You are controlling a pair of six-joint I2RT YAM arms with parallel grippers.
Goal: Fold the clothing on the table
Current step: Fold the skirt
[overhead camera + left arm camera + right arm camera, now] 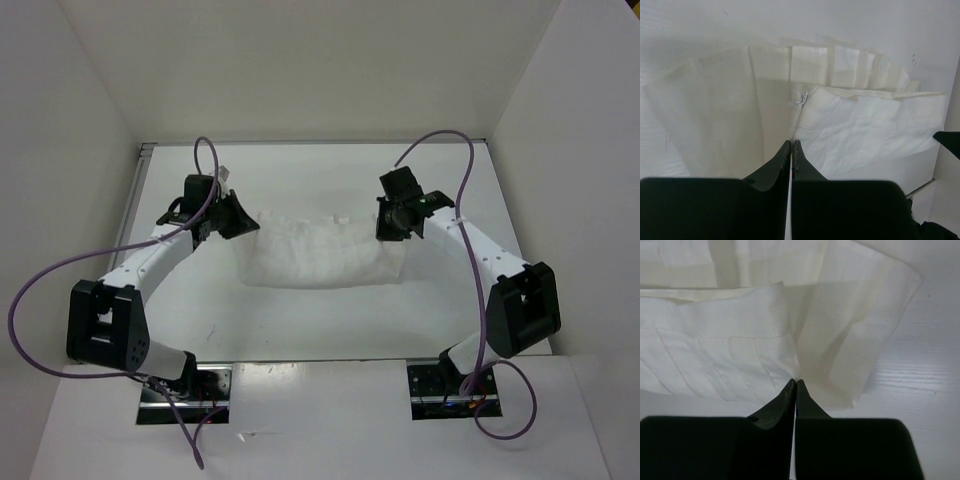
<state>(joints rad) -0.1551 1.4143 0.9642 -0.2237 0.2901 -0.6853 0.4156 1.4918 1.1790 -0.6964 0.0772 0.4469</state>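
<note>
The clothing (320, 255) is a white pleated garment held up as a wide band above the middle of the table (300, 330), with one layer folded over another. My left gripper (250, 222) is shut at the band's left end. In the left wrist view its tips (791, 143) meet on the cloth's edge (740, 100), where a whiter layer overlaps the cream pleats. My right gripper (392, 232) is shut at the right end. Seen from the right wrist, the tips (795, 382) pinch a gathered corner of the fabric (730, 340).
Matte white walls (80, 150) close the table in on the left, back and right. A thin metal rim (300, 143) runs along the far edge. Purple cables (60, 270) loop beside each arm. The arm bases (185, 390) sit at the near edge.
</note>
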